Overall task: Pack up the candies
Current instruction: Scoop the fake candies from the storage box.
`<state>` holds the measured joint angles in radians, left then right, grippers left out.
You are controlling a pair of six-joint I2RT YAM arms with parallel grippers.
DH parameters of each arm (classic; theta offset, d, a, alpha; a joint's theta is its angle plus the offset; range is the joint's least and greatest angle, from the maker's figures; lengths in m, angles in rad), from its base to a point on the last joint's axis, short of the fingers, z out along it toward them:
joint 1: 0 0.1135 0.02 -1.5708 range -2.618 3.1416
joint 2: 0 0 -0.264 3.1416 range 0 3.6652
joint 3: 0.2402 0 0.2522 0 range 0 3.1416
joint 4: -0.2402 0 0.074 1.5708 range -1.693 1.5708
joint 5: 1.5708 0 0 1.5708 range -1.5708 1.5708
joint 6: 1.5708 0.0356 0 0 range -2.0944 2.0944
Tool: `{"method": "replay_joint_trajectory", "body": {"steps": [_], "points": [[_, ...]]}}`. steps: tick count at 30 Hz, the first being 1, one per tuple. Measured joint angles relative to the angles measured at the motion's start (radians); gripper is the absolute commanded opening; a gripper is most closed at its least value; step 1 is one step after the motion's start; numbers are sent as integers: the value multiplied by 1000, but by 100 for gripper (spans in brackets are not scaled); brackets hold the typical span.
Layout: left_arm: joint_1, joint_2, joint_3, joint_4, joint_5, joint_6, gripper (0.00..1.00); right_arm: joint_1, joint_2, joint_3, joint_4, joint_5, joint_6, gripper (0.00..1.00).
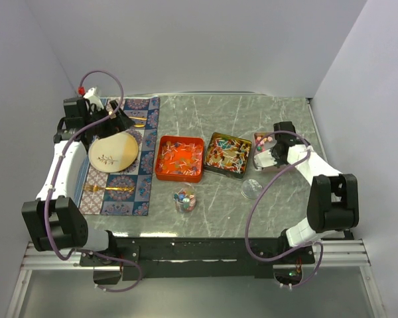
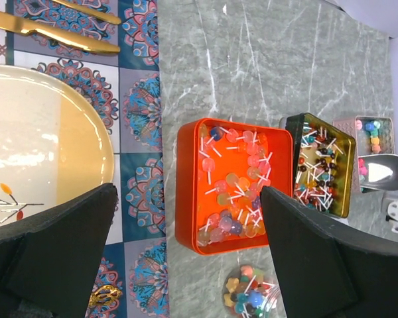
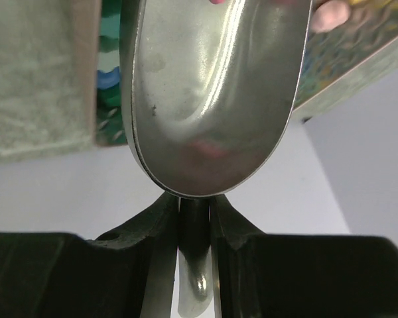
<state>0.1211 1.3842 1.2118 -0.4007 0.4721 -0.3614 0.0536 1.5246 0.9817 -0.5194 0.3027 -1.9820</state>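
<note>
Seen from above, the candies (image 1: 180,158) sit in three containers in a row across the middle of the grey marbled table (image 1: 205,112). Stick-mounted ones fill an orange square tin (image 1: 179,177), more of them a dark patterned tin (image 1: 224,171), and ball-like ones a pale pink tray (image 1: 258,137) furthest right. Near of the orange tin, a small clear cup (image 1: 185,199) already holds a mixed handful, and a clear round lid (image 1: 251,189) lies to its right. The left tool (image 1: 117,120) hangs at the far left over a patterned blue placemat (image 1: 142,192) bearing a cream round plate (image 1: 113,154). The right tool (image 1: 273,154) is over the pink tray.

In the left wrist view, the left tool (image 2: 186,199) has its jaws spread wide and carries nothing. The orange tin shows between them, and a gold knife (image 2: 46,30) lies at the far edge of the placemat.

In the right wrist view, the right tool (image 3: 196,218) is clamped on the handle of a polished steel scoop (image 3: 212,99). Whether the bowl is loaded cannot be told from here.

The candies are probably light, hard and quick to roll, and their sticks may tangle. They look too small for a sure pinch, so sliding the scoop under a heap and keeping it level seems the better hold. The light cup could tip while being filled.
</note>
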Motion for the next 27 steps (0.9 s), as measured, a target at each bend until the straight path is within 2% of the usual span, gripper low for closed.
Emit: {"method": "replay_joint_trajectory", "body": {"steps": [11, 15, 21, 27], "points": [[2, 68, 4, -16, -29, 18, 94, 39, -8, -126, 151, -158, 37, 0], [3, 125, 32, -37, -29, 36, 93, 42, -7, -153, 188, -193, 153, 0], [2, 177, 72, -71, -32, 78, 93, 30, 29, -155, 247, -214, 411, 0], [2, 213, 128, -123, -24, 136, 93, 7, 15, -206, 364, -250, 555, 0]]}}
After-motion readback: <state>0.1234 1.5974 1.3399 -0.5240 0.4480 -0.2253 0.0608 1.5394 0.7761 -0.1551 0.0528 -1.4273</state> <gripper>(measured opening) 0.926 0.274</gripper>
